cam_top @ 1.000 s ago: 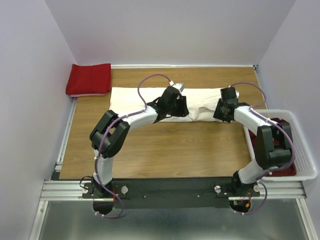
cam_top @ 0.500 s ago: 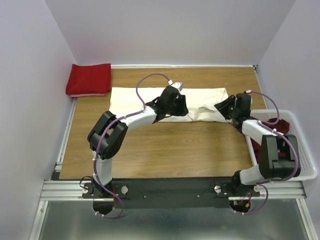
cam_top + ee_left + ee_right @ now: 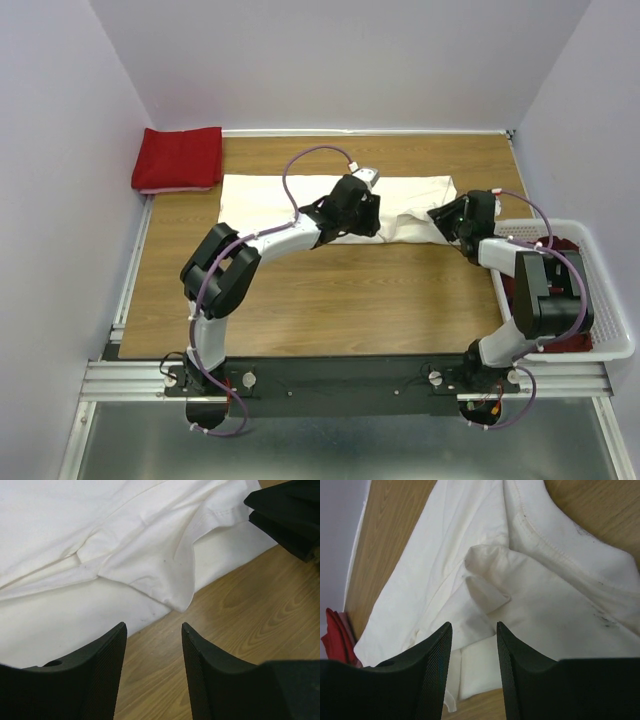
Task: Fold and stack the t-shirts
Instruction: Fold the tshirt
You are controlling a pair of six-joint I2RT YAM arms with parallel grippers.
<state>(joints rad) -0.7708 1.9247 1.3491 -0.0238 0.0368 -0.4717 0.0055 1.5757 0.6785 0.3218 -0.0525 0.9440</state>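
Note:
The cream-white t-shirt (image 3: 300, 200) lies as a long folded strip across the back of the table. My left gripper (image 3: 366, 216) hangs open over its front edge near the middle. In the left wrist view the fingers (image 3: 102, 660) frame bare wood just short of the cream-white t-shirt (image 3: 100, 540). My right gripper (image 3: 446, 221) is open at the strip's right end, and in its wrist view the gripper (image 3: 472, 630) hovers above rumpled folds of the cream-white t-shirt (image 3: 545, 600). A folded bright red t-shirt (image 3: 178, 158) rests at the back left. A dark red t-shirt (image 3: 575, 341) lies in the basket.
A white lattice basket (image 3: 615, 320) stands at the table's right edge beside my right arm. Walls close the space at the back and on both sides. Wood table (image 3: 340, 300) stretches in front of the cream strip.
My right arm turned its gripper, which now points at the shirt's right end. My left gripper turned slightly and opened a little wider.

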